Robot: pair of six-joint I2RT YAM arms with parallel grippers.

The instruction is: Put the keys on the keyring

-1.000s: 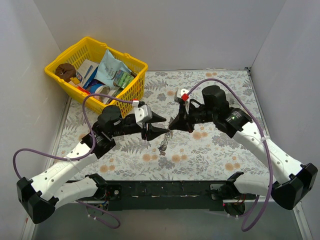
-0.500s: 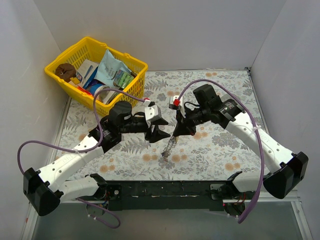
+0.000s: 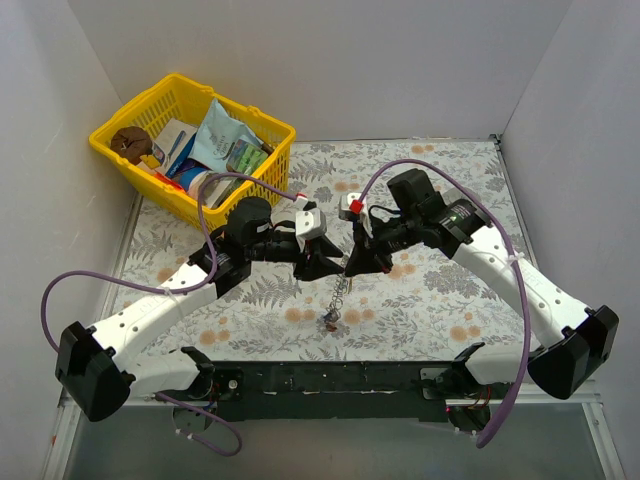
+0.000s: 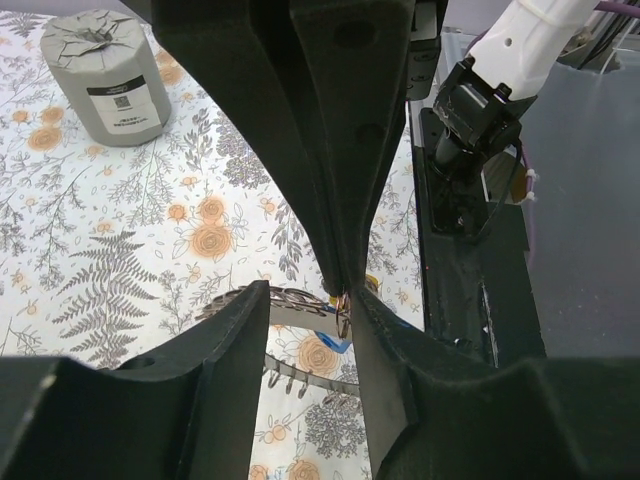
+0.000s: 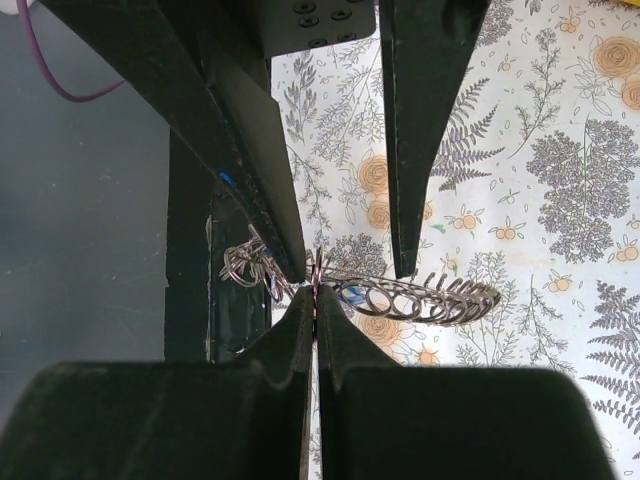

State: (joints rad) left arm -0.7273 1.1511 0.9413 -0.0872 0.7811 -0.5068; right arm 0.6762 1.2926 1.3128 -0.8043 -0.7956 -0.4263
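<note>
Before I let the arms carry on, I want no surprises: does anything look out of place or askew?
Yes. The keyring hangs slantwise between the arms, pinched at its edge by the shut right tool. The left tool brackets it, jaws apart. Nothing spilled or broken shows.

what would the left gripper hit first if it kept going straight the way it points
Most likely the keyring, pinched in the shut right gripper, whose tips sit just ahead of the left gripper's open jaws. Depth is unclear, so it may meet both together.
</note>
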